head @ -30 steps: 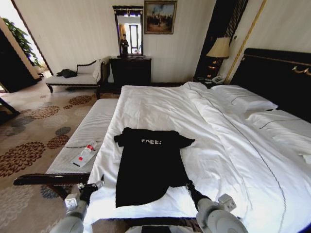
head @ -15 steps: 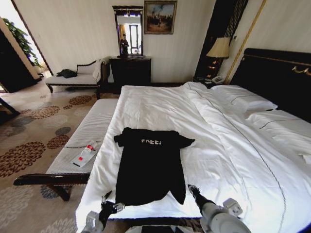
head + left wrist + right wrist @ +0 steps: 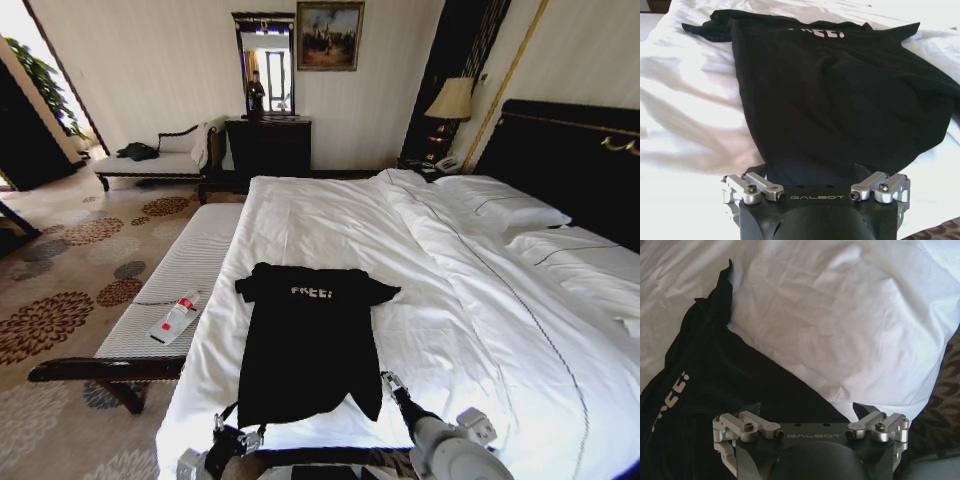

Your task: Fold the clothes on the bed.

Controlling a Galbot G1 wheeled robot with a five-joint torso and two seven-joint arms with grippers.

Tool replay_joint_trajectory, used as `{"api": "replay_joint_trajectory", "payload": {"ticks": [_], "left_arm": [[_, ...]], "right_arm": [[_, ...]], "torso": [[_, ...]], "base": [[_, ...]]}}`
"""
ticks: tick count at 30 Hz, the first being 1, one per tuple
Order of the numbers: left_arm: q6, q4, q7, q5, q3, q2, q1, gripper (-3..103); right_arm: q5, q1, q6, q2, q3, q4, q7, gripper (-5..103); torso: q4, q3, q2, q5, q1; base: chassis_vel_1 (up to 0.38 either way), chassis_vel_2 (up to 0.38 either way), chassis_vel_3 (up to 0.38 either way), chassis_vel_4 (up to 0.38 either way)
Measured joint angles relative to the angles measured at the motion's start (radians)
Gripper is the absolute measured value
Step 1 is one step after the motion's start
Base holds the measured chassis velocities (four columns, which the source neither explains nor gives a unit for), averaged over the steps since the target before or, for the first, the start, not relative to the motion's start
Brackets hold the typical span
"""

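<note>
At the foot of the bed (image 3: pixel 470 300), the black T-shirt (image 3: pixel 308 345) lies flat on the white duvet, collar toward the far wall, its white "FREE!" lettering (image 3: pixel 311 292) face up, hem near the bed's edge. The left pincer (image 3: pixel 228 432) sits at the hem's left corner; the left wrist view looks along the shirt with the hem just ahead of the pincer (image 3: pixel 810 170), and its fingers are parted. The right pincer (image 3: pixel 392 385) rests at the hem's right corner, touching the fabric; in the right wrist view dark cloth lies before it, and its fingers are likewise parted. Beside the bed stands a narrow striped bench (image 3: pixel 190 275) carrying a bottle (image 3: pixel 180 310).
</note>
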Motion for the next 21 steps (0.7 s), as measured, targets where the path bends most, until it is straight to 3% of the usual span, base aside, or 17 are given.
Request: {"api": "replay_joint_trajectory", "payload": {"ticks": [1,5,7,9,11,13,16,21], "left_arm": [[0.000,0.000,0.000,0.000,0.000,0.000,0.000,101],[0.002,-0.003,-0.005,0.000,0.000,-0.006,0.000,82],[0.002,-0.003,-0.007,0.000,-0.003,-0.006,0.001,82],[-0.001,-0.004,-0.008,0.004,-0.009,-0.008,0.004,66],[-0.001,-0.004,-0.009,0.005,-0.010,-0.008,0.004,66],[-0.001,-0.006,-0.011,0.010,-0.015,-0.013,0.005,55],[0.003,-0.008,-0.015,0.010,-0.019,-0.016,0.007,49],[0.009,-0.018,-0.018,0.006,-0.027,-0.011,0.014,28]], "right_arm": [[0.000,0.000,0.000,0.000,0.000,0.000,0.000,99],[0.001,0.000,0.000,0.000,0.001,0.000,0.002,100],[0.001,0.000,0.000,0.000,0.000,0.000,0.002,100],[0.001,0.001,0.001,0.001,-0.002,-0.001,0.002,100],[0.000,0.001,0.001,0.001,-0.003,-0.001,0.002,100],[0.000,0.001,0.001,0.001,-0.003,-0.001,0.002,100],[0.000,0.002,0.001,0.001,-0.003,-0.001,0.003,100],[0.000,0.004,0.001,0.000,-0.001,-0.001,0.002,100]], "torso": [[0.0000,0.000,0.000,0.0000,0.000],[0.0000,0.000,0.000,0.0001,0.000],[0.0000,0.000,0.000,0.0001,0.000],[0.0000,0.000,0.000,0.0001,0.000],[0.0000,0.000,0.000,0.0001,0.000],[0.0000,0.000,0.000,0.0001,0.000],[0.0000,0.000,0.000,0.0001,0.000],[0.0000,0.000,0.000,0.0001,0.000]], "base": [[0.000,0.000,0.000,0.000],[0.000,0.000,0.000,0.000],[0.000,0.000,0.000,0.000],[0.000,0.000,0.000,0.000],[0.000,0.000,0.000,0.000],[0.000,0.000,0.000,0.000],[0.000,0.000,0.000,0.000],[0.000,0.000,0.000,0.000]]}}
